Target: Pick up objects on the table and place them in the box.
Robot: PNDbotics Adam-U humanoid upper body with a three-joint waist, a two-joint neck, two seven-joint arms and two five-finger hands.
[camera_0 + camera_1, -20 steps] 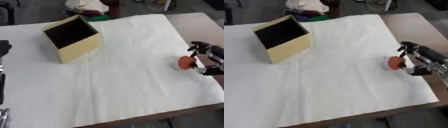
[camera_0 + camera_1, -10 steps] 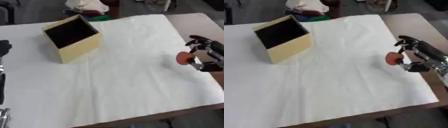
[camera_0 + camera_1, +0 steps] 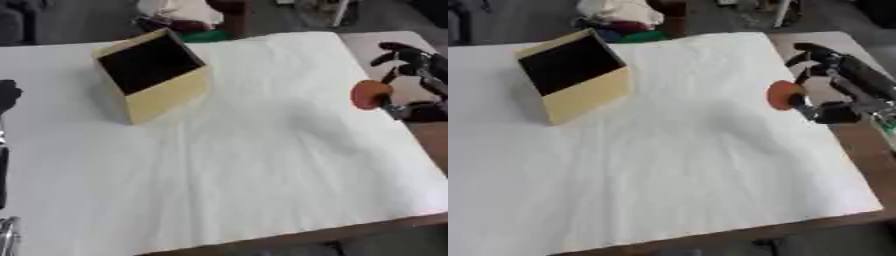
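A small round orange-red object (image 3: 781, 95) hangs just above the right edge of the white cloth, pinched by my right hand (image 3: 833, 85), whose other fingers spread upward. The tan box (image 3: 150, 75) with its dark open mouth tilted toward me stands at the back left of the cloth, far from that hand. Of my left hand (image 3: 7, 94), only a dark part shows at the left edge of the left eye view; its fingers cannot be made out.
A white cloth (image 3: 245, 165) covers the table, with bare brown tabletop (image 3: 868, 165) along the right side. Beyond the far edge lie a heap of clothes (image 3: 623, 15) and chair legs.
My right hand has lifted the orange-red object off the cloth and carried it slightly up and toward the back. The box has stayed put.
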